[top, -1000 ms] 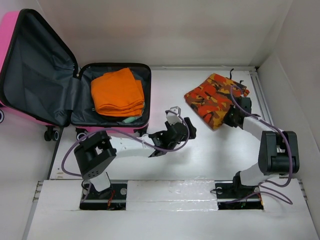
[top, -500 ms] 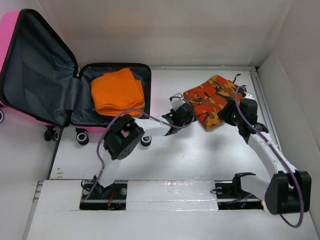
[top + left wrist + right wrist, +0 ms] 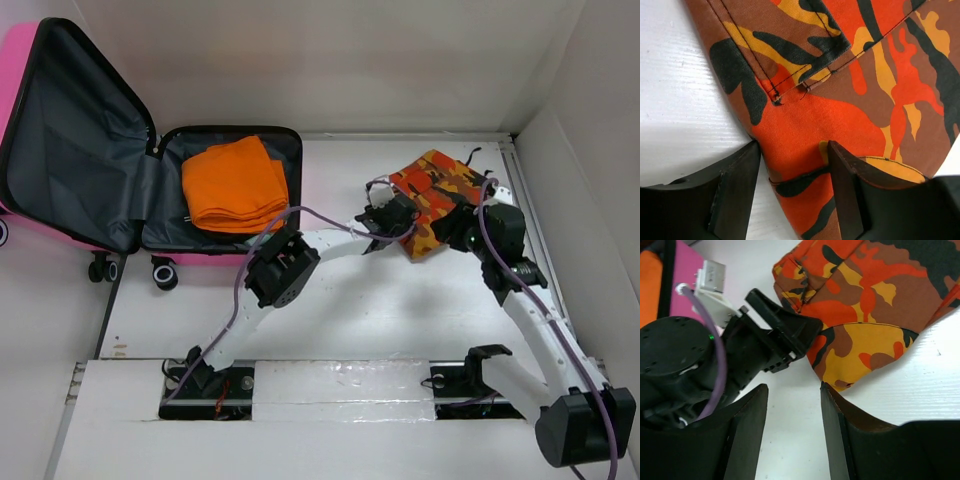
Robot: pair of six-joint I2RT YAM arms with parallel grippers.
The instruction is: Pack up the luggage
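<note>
The luggage [image 3: 70, 130] lies open at the far left: a pink shell, a grey-lined lid leaning back, and a folded orange cloth [image 3: 235, 185] in its base. A folded orange camouflage garment [image 3: 440, 190] lies on the white table at the right. My left gripper [image 3: 383, 222] reaches across to its left edge. In the left wrist view that gripper [image 3: 792, 185] stands open, its jaws astride the garment's [image 3: 850, 75] folded edge. My right gripper [image 3: 792, 430] is open over bare table, with the garment's [image 3: 865, 305] near corner at its right fingertip.
The left arm's elbow [image 3: 285, 268] stretches across the middle of the table with a purple cable looped over it. The suitcase wheels [image 3: 160, 272] stand at the base's near side. White walls close the back and right [image 3: 590, 200].
The left arm has come down and toward the back, onto the camouflage garment's left edge. The right gripper has opened and risen higher above the table.
</note>
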